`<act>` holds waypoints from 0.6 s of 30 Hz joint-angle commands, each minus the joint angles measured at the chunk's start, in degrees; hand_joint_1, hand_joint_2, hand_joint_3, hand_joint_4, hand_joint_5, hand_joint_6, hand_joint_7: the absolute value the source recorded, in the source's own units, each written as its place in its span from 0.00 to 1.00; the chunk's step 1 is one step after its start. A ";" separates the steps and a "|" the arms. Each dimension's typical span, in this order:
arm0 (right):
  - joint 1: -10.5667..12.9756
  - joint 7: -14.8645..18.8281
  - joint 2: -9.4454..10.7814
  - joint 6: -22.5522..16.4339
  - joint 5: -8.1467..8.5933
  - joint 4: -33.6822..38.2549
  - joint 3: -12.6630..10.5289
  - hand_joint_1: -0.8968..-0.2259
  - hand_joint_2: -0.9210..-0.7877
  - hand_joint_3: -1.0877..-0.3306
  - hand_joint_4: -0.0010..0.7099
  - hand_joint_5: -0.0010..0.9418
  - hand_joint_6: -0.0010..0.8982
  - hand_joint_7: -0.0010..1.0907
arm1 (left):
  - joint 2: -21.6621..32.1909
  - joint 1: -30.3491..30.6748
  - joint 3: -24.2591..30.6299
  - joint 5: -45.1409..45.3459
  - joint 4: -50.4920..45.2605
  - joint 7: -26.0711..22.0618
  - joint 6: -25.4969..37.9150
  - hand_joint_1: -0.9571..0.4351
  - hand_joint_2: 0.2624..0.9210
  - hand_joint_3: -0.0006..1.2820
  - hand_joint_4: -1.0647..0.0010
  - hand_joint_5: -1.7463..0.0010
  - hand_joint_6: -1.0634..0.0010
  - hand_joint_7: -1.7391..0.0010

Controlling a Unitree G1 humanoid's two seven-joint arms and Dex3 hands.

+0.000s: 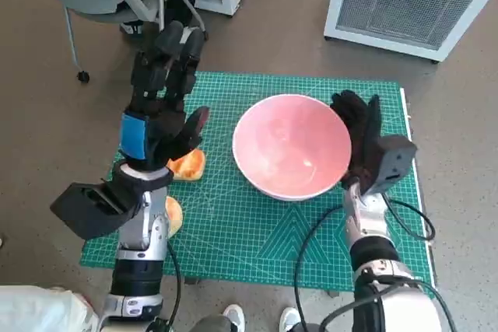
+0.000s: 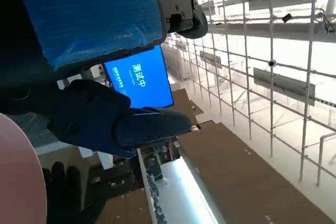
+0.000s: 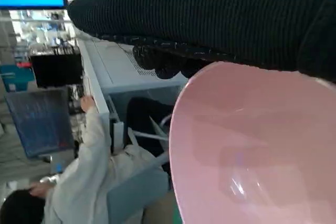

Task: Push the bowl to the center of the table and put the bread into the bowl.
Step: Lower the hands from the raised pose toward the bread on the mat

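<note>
The left hand hung raised above the green gridded cutting mat, fingers spread, holding nothing. The gloved right hand pressed flat against the smooth round pink bowl's rim. 2 orange bread pieces lay partly hidden under the left arm.

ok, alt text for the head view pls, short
A pink bowl sits on a green cutting mat, the gloved right hand against its right rim. The left hand is raised, holding nothing, above orange bread pieces at the mat's left side.
</note>
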 commanded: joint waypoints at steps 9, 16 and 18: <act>-1.00 1.39 -4.44 -4.99 0.81 -1.56 -1.75 0.57 0.00 0.36 0.42 0.01 0.13 0.48 | 14.79 0.97 2.58 15.65 4.02 3.02 -5.21 0.38 1.00 0.31 0.81 0.99 0.97 0.71; -1.81 4.98 -6.50 -13.29 1.17 -4.92 -1.39 0.48 0.00 0.39 0.45 0.01 0.15 0.44 | 27.73 -0.16 0.46 25.83 4.58 0.54 -1.59 0.35 1.00 0.27 0.80 1.00 0.96 0.73; -1.20 6.45 -6.40 -17.70 0.93 -7.51 -0.46 0.47 0.00 0.39 0.45 0.01 0.15 0.43 | 30.96 -0.86 -0.55 26.94 5.05 -1.56 -0.73 0.35 1.00 0.26 0.81 1.00 0.95 0.76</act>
